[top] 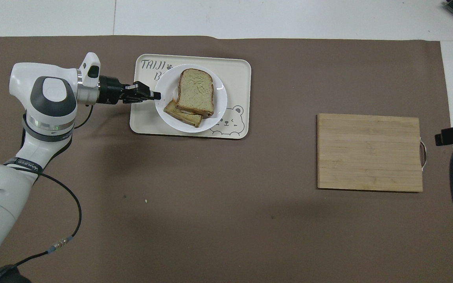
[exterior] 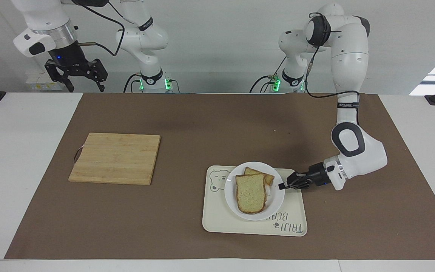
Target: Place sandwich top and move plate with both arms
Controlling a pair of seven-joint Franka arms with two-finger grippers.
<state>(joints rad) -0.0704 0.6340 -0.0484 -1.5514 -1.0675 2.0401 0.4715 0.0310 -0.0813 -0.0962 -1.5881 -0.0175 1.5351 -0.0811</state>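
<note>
The sandwich top (exterior: 251, 193) (top: 196, 92), a pale slice with a thin brown crust, lies on a browner slice (exterior: 264, 176) that sticks out from under it. Both sit on the white plate (exterior: 275, 198) (top: 163, 87). The plate rests on the cream bear tray (exterior: 293, 211) (top: 234, 74), covering part of its lettering. My left gripper (exterior: 281, 186) (top: 157, 94) reaches in low and slanting down, shut on the plate's rim at the edge toward the left arm's end. My right gripper (exterior: 76, 77) hangs open and empty, high over the table's edge at its own end, where that arm waits.
A bamboo cutting board (exterior: 115, 158) (top: 370, 151) with a wire handle lies on the brown mat toward the right arm's end. The mat (exterior: 202, 124) covers most of the white table.
</note>
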